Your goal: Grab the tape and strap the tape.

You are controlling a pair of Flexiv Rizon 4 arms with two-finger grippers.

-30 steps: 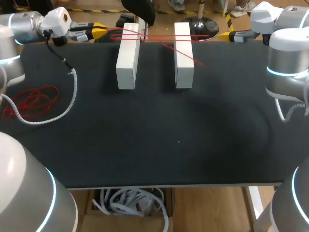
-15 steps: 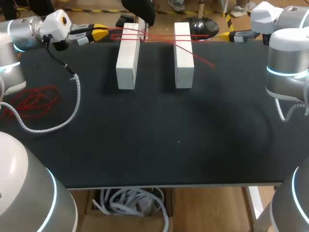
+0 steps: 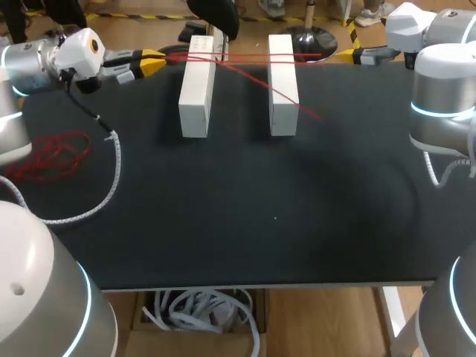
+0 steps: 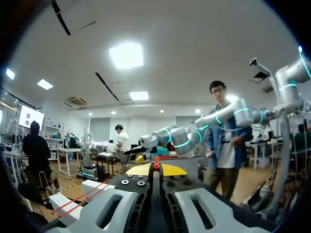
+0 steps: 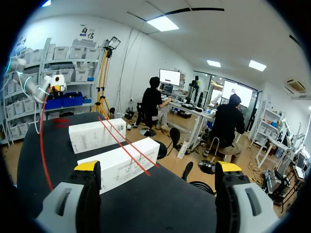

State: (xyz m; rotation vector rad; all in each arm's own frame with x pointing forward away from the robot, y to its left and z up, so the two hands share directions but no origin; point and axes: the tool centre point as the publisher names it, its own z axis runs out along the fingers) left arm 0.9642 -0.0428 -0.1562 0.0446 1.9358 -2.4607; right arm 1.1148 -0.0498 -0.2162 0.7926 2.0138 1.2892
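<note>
Head view puts my left gripper (image 3: 152, 59) at the table's (image 3: 260, 208) far edge, just beside the left block (image 3: 197, 85). The red tape (image 3: 245, 56) runs from its yellow tips across both white blocks. A loose tail slants over the right block (image 3: 283, 82) and ends in the air beyond it. In the left wrist view the tips sit nearly together with a sliver of red between them, so I judge the left gripper (image 4: 155, 170) clamped on the tape. My right gripper (image 5: 158, 167) stands wide apart and holds nothing, near the far right corner (image 3: 354, 52).

The pinch looks thin, so a sharp pull could slip the tape free. It could also drag the light blocks together or tip one. The loose tail may sway over the right block.

I cannot see how much tape lies inside the pinch. Nor can I tell whether the red heap (image 3: 48, 156) at the left edge joins the same strand. The far ends of the blocks are hard to make out.
</note>
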